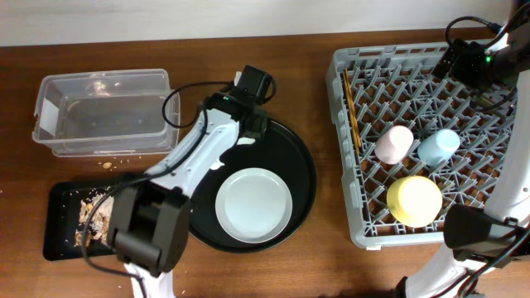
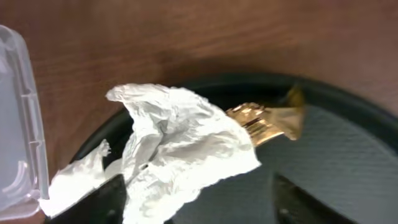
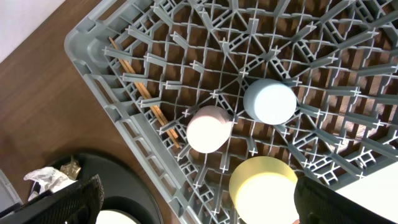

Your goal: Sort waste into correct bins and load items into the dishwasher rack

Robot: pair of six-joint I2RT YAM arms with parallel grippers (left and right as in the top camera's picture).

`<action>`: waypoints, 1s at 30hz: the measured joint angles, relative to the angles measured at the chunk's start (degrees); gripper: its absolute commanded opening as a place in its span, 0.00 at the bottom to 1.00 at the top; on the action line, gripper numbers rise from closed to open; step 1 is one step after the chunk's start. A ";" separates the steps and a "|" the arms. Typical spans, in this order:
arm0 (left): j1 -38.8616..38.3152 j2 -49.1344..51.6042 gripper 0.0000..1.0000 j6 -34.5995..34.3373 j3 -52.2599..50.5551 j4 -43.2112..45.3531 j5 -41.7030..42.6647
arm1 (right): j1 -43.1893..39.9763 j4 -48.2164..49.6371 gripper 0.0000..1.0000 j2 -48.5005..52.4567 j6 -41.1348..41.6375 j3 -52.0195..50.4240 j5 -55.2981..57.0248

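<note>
The left pincer (image 2: 199, 183) is open, its two fingers spread wide over the far rim of the round black tray (image 1: 302, 165). A crumpled white tissue (image 2: 180, 149) lies below them, clear of both fingers. A gold-brown wrapper (image 2: 264, 121) pokes out from under the tissue's edge, touching it. Nearer on the same tray sits the pale plate (image 1: 253, 204). The clear tub (image 1: 103, 112) stands just beside the tray on the tabletop (image 1: 331, 265). In front of the tub, the small black tray (image 1: 62, 232) holds brown crumbs (image 1: 95, 215).

The right pincer (image 3: 199, 190) hangs wide open with nothing in it, above the grey rack (image 1: 356, 232). Among the pegs are the pink cup (image 1: 394, 143), the blue cup (image 1: 438, 147) and the yellow bowl (image 1: 414, 200), close together. The chopsticks (image 1: 351, 108) lie along the rack's left wall.
</note>
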 measured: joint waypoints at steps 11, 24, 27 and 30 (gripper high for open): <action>0.00 5.20 0.36 1.84 -0.02 -2.62 -6.71 | 0.00 0.00 0.99 0.00 0.00 0.00 0.00; 0.00 5.20 0.01 2.25 -0.02 -3.93 -6.58 | 0.00 0.00 0.99 0.00 -0.02 0.00 0.00; 0.00 5.20 0.01 2.23 0.00 -4.33 -6.58 | 0.00 -0.02 0.99 0.00 -0.04 0.00 0.00; 0.00 5.20 0.01 0.22 1.07 -7.58 -6.38 | 0.00 0.00 0.99 0.00 -0.02 0.00 0.00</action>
